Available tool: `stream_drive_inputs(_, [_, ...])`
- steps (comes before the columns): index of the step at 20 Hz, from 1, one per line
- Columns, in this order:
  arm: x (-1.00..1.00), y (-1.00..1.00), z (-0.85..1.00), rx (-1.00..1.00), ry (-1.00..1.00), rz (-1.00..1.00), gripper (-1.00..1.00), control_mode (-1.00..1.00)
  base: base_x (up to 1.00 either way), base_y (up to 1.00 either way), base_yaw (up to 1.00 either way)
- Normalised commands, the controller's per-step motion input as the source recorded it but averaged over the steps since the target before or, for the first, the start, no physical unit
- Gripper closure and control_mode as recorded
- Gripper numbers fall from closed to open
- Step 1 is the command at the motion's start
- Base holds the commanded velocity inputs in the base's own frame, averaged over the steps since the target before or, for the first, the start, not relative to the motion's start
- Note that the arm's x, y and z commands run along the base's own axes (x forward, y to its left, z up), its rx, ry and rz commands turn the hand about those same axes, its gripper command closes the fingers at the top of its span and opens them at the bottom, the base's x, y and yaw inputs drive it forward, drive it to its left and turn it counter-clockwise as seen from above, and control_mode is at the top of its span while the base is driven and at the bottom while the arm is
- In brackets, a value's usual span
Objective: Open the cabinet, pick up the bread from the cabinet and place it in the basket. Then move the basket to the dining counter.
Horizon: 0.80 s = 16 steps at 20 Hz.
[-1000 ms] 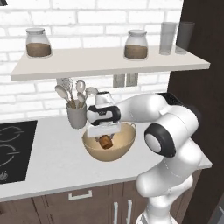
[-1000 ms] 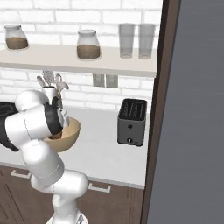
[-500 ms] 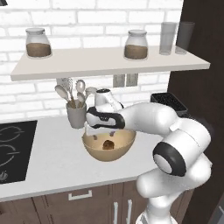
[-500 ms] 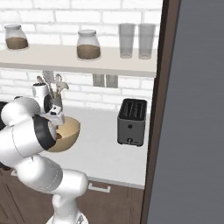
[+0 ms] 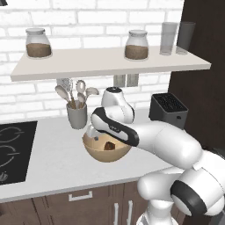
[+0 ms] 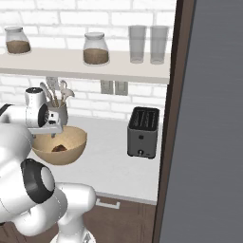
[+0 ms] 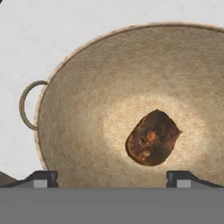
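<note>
The light tan basket (image 5: 105,154) (image 6: 61,154) stands on the light grey worktop (image 5: 52,162) with the dark brown bread (image 5: 109,146) (image 6: 59,148) lying in its bottom. My gripper (image 5: 91,132) (image 6: 47,132) hovers over the basket's left rim, open and holding nothing. In the hand view the bread (image 7: 153,138) rests near the middle of the basket (image 7: 78,96), a loop handle (image 7: 26,105) shows at the left rim, and my gripper (image 7: 116,177) has its two tips spread wide. My forearm crosses over the basket's right side in the left base view.
A grey utensil holder (image 5: 77,115) (image 6: 58,114) stands just behind the basket. A black toaster (image 5: 169,109) (image 6: 142,133) sits to the right, a black cooktop (image 5: 11,149) to the left. A shelf (image 5: 110,63) with jars and glasses hangs above. A dark cabinet door (image 6: 209,118) stands at right.
My hand has shifted left across the basket toward its left rim, and the arm has swung lower and forward. The bread, between my fingers before, has been let go and now lies in the basket's bottom; the basket has stayed put.
</note>
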Motion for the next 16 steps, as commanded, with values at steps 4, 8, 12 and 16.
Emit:
stream_drive_inputs(4, [-0.16,0.16,0.00,-0.06,0.00,0.34,-1.00,-1.00,0.00,0.00,0.00])
stream_drive_inputs(8, [0.00,0.08,0.00,-0.17,-0.10,0.24,-1.00,-1.00,0.00,0.00,0.00])
stream_drive_inputs(12, [-0.06,0.03,0.00,-0.23,-0.04,0.10,-1.00,-1.00,0.00,0.00,0.00])
stream_drive_inputs(16, [-0.28,0.15,0.00,-0.14,0.00,0.14,-1.00,-1.00,0.00,0.00,0.00])
